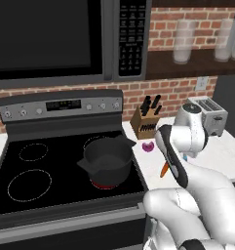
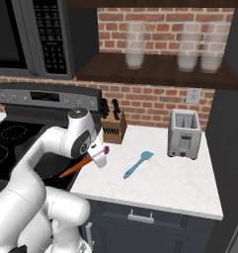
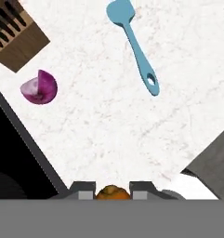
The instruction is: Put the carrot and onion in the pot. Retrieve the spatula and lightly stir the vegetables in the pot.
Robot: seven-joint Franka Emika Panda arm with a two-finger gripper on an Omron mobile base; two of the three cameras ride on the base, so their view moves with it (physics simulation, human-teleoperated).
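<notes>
At the left we see the black stove (image 1: 65,168), with the dark pot (image 1: 108,160) standing on its front right burner, which glows red beneath it; the pot looks empty from the left base view. Just right of the stove edge, over the white counter (image 2: 175,183), our gripper (image 3: 112,189) has its fingers closed on the carrot (image 2: 75,167), whose orange end sits between the two fingertips in the hand view. From the right base view the carrot slants down and to the left from the hand, above the seam between the stove and the counter.

The onion (image 3: 39,87) lies on the counter near the stove edge, just in front of the wooden knife block (image 1: 146,122) that holds the black-handled knives. Further right, the light-blue spatula (image 3: 134,44) lies flat on the counter, well apart from the onion, with its blade toward the brick wall. At the far right a silver toaster (image 2: 184,134) stands against the wall.
</notes>
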